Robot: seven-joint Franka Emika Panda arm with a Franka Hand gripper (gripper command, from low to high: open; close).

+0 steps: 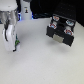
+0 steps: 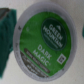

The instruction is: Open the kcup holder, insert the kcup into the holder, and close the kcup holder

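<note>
The kcup [image 2: 44,42] fills the wrist view, its green lid reading "Dark Magic" and ringed by a white rim. Dark fingers [image 2: 5,31] stand open at its sides. In the exterior view my gripper [image 1: 16,48] hangs at the exterior view's left over the white table, open around the kcup [image 1: 18,48], which shows only as a speck of green. The kcup holder [image 1: 60,29] is a black box at the exterior view's right. Its drawer is pulled out, showing rows of pods, and a pale grey handle [image 1: 59,36] sits on the front.
A tall white bottle-like object with dark marks [image 1: 25,10] stands at the back of the white table [image 1: 40,60]. The white arm [image 1: 8,32] rises along the exterior view's left edge.
</note>
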